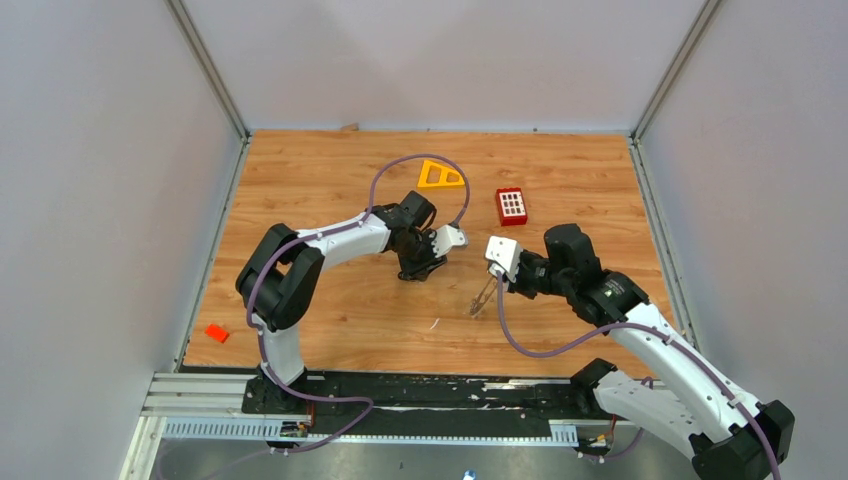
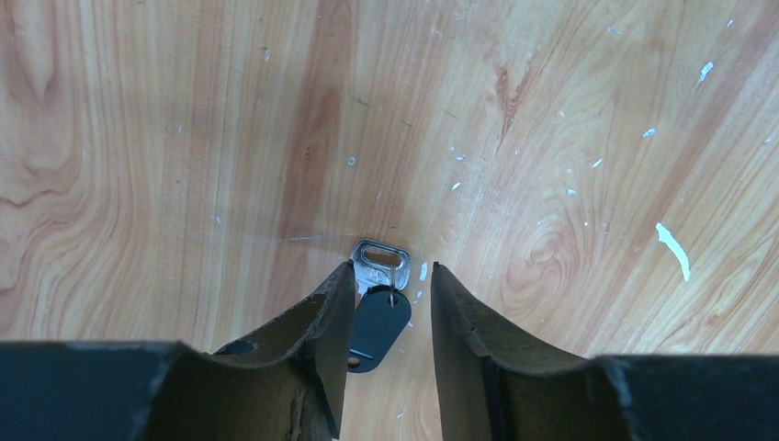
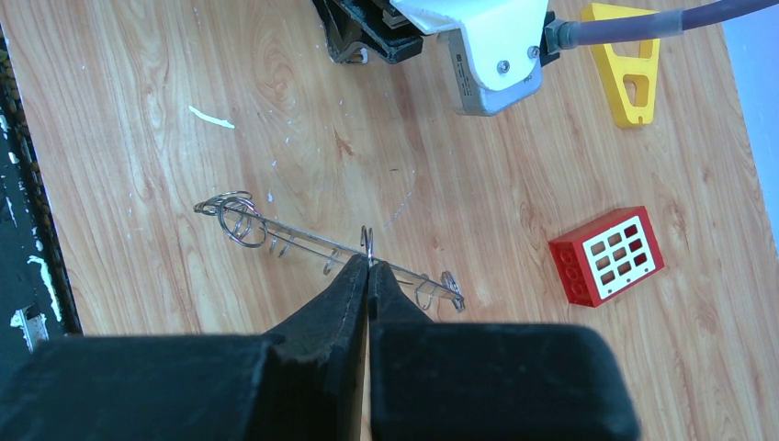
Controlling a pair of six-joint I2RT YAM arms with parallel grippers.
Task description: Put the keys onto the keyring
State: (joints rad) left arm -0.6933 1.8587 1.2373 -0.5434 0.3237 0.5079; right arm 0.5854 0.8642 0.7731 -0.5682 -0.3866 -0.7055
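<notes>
Right gripper (image 3: pixel 368 265) was clamped tight on the keyring (image 3: pixel 308 241), holding it edge-on just nearer than the red block (image 3: pixel 608 254). Left of that block, the left gripper (image 2: pixel 390 269) stood partly open, with the key (image 2: pixel 378 322) flat on the table (image 2: pixel 184 138) between its fingers.

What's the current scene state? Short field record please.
left pincer: open, straddling the key, which lies on the table
right pincer: shut on the wire keyring
key on keyring: not yet
keyring lifted or resting: lifted
other items: orange triangular frame, red keypad block, small red piece
</notes>
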